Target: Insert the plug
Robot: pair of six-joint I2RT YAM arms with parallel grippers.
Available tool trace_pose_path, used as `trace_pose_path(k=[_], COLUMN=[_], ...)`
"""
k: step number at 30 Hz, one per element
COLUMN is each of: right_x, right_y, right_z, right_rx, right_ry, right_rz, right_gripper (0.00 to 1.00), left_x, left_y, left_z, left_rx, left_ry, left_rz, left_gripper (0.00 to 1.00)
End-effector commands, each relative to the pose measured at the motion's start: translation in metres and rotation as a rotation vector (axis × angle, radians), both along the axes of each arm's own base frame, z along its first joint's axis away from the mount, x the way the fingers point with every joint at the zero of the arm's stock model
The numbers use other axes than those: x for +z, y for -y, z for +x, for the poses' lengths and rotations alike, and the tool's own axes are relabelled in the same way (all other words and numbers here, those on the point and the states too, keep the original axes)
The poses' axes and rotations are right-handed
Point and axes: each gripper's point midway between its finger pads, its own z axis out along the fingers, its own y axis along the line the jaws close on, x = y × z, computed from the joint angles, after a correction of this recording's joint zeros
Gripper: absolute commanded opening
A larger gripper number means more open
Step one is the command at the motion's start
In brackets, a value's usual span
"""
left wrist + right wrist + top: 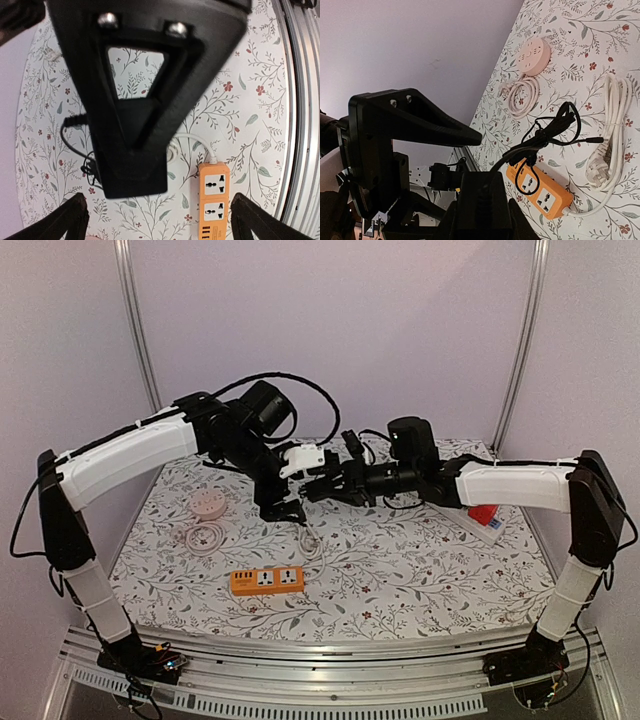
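Note:
The plug (485,200) is a black adapter block, and my right gripper (485,217) is shut on it, held in the air over the table. Its black cord (555,127) hangs in a tied bundle. In the left wrist view the same block (132,165) hangs above the cloth. My left gripper (159,217) is open around nothing, just left of the right gripper (335,485) in the top view. The orange power strip (266,580) lies on the table below, its sockets (214,186) facing up.
A white cord (610,125) runs from the orange strip in a coil. At the left of the floral tablecloth (400,570) sits a round pink power strip (208,506) with its coiled cord. A white strip with a red part (482,522) lies at the right.

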Motion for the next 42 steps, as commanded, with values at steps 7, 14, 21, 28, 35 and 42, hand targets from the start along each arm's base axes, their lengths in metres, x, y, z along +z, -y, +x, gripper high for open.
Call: trace_pose_path(k=[7, 14, 21, 28, 35, 42], right_x=[-0.002, -0.009, -0.017, -0.031, -0.043, -0.078], right_y=[0.129, 0.223, 0.221, 0.211, 0.200, 0.153], right_z=[0.057, 0.061, 0.045, 0.037, 0.026, -0.016], right_rx=[-0.301, -0.435, -0.369, -0.297, -0.188, 0.119], right_ry=[0.279, 0.354, 0.334, 0.332, 0.389, 0.563], right_rz=[-0.651, -1.160, -1.128, -1.084, -1.027, -0.872], right_gripper=[0.00, 0.00, 0.00, 0.00, 0.00, 0.00], left_x=[-0.075, -0.161, -0.177, -0.200, -0.198, -0.204], left_y=[-0.106, -0.135, -0.123, -0.129, -0.108, -0.071], left_z=[-0.028, -0.045, -0.053, -0.067, -0.080, -0.086], left_rx=[0.072, 0.094, 0.034, -0.001, -0.099, -0.214], left_ry=[-0.085, -0.147, -0.200, -0.272, -0.259, -0.218], left_rz=[0.131, 0.285, 0.250, 0.304, 0.287, 0.290], left_gripper=[1.00, 1.00, 1.00, 0.82, 0.38, 0.34])
